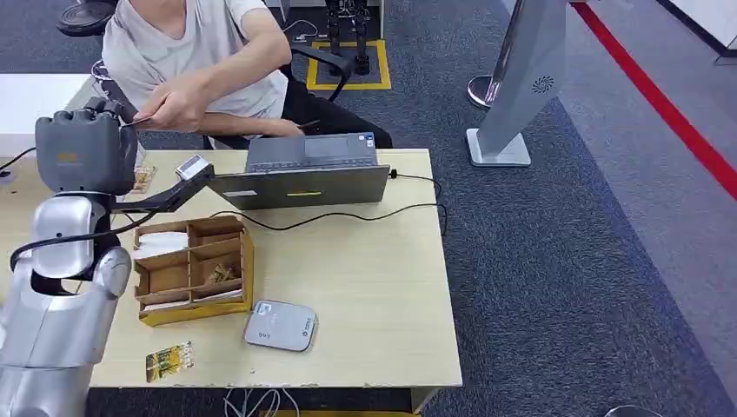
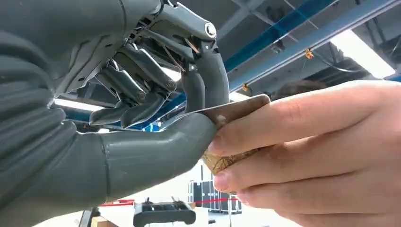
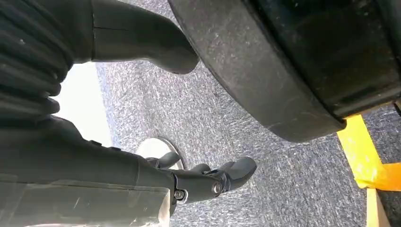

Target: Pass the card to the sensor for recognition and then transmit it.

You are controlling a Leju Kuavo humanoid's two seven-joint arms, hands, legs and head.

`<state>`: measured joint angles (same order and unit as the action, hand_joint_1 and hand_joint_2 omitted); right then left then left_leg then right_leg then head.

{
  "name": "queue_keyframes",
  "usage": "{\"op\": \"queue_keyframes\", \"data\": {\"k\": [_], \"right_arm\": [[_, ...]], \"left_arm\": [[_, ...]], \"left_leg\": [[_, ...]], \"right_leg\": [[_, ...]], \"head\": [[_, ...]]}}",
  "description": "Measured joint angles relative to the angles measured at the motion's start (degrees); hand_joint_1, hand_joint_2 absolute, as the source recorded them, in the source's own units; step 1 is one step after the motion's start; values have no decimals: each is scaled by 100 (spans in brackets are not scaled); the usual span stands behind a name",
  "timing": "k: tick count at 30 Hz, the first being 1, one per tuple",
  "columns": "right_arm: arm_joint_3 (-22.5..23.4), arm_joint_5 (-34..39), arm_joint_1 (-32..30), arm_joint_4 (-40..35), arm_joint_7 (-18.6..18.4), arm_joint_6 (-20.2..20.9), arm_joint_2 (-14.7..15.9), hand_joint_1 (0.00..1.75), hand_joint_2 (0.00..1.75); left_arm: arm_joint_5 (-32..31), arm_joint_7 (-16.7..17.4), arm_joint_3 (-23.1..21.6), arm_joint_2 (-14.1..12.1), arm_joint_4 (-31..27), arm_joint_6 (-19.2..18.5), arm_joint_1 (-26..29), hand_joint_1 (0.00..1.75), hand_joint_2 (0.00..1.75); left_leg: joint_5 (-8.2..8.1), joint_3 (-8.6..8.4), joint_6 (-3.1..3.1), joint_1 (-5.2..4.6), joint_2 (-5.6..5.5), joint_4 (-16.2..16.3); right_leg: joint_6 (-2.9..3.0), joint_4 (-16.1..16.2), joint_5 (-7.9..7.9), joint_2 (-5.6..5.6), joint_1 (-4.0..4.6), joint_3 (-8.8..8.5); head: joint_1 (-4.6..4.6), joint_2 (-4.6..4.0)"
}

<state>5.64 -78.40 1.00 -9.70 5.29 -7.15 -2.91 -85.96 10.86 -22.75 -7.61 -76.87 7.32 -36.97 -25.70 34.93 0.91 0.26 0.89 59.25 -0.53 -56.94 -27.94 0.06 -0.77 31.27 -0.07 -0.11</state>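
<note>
Two hands share one card right now: my left robot hand has its thumb and fingers pinched on the card, and a person's hand grips the other end, raised above the far left of the tabletop. I judge this the handover step, sensor pass likely done. Next I need to ease the pinch apart once the person clearly has it. My right robot hand hangs over the carpet, fingers loosely curled, holding nothing. Nearer me on the tabletop sit the grey sensor and a cardboard tray.
</note>
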Motion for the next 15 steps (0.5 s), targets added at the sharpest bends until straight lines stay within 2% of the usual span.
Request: {"op": "queue_keyframes", "data": {"k": [9,15], "right_arm": [[0,22,-5,0,-31,2,0,0,175],[2,114,-15,0,-35,-11,0,0,175]], "left_arm": [[343,-20,149,96,142,-77,9,0,175],[363,-103,232,35,-11,-81,191,0,175]], "left_leg": [[0,2,0,0,0,0],[0,6,0,0,0,-1]], "right_leg": [[1,-2,0,1,0,1],[0,-2,-1,1,1,3]], "head": [[0,0],[0,0]]}}
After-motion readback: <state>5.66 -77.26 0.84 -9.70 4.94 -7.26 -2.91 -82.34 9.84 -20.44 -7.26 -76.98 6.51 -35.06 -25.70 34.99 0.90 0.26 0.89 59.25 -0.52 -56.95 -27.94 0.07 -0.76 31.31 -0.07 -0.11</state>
